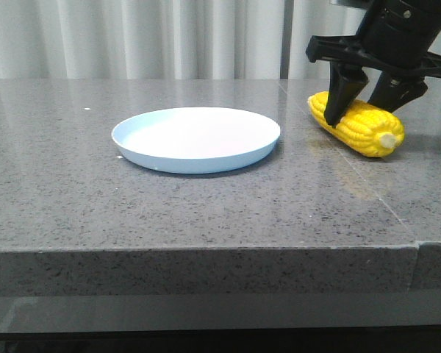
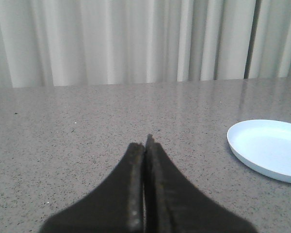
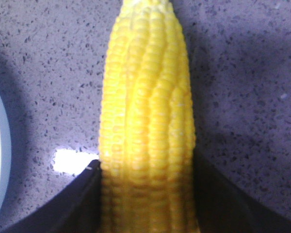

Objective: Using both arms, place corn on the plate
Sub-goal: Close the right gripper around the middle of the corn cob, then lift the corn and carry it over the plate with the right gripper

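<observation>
— Where is the corn found?

— It is seen lying on the grey speckled table, to the right of the plate and apart from it, its pale stub end turned toward the camera in the front view. It is straddled by the right gripper, one black finger being set on each side of the cob. In the right wrist view the corn is seen running up between the two fingers, which are pressed against its flanks, so the cob is pinched.

— And the left gripper?

— Its fingers are pressed together with nothing between them. It is shown only in the left wrist view, above bare table, with the plate off to one side.

— Is anything placed between the corn and the plate?

— Only a strip of bare tabletop is seen between them. Nothing is seen lying in the plate. A seam in the stone is noted running under the corn toward the front edge. A pale pleated curtain is hung behind the table.
</observation>
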Robot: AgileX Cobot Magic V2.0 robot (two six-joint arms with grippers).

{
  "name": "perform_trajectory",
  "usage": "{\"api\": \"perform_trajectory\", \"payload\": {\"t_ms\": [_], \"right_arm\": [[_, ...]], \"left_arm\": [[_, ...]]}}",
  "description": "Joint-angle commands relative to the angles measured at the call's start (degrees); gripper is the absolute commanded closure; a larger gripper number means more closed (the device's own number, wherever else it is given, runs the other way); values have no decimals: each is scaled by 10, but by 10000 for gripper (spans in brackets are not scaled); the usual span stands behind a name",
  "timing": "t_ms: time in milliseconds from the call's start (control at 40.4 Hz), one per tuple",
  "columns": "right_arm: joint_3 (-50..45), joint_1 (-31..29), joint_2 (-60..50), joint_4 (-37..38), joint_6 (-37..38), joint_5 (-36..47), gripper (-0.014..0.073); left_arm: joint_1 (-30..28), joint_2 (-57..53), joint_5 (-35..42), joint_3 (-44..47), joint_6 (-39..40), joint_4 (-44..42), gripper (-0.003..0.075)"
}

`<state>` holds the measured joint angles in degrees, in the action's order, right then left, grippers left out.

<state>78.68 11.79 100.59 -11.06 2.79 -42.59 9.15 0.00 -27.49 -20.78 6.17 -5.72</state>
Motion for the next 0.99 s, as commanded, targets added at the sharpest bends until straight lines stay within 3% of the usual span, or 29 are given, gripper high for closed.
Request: {"api": "perform_trajectory", "payload": {"t_ms": [0, 148, 247, 470, 717, 965], "right_arm": [[18, -1, -48, -3, -4, 10, 450], [44, 0, -75, 15, 59, -49, 449], [87, 19, -76, 66, 102, -104, 449], [160, 125, -62, 188, 217, -148, 449], [250, 226, 23, 192, 288, -151, 449], [302, 261, 97, 191, 350, -157, 449]], "left_arm": [[-2, 7, 53, -14, 0, -2, 741], [-2, 7, 53, -14, 0, -2, 741], [-2, 7, 53, -14, 0, -2, 741], [-2, 7, 53, -14, 0, -2, 741], [-2, 7, 53, -14, 0, -2, 741], [-2, 7, 53, -14, 0, -2, 741]]}}
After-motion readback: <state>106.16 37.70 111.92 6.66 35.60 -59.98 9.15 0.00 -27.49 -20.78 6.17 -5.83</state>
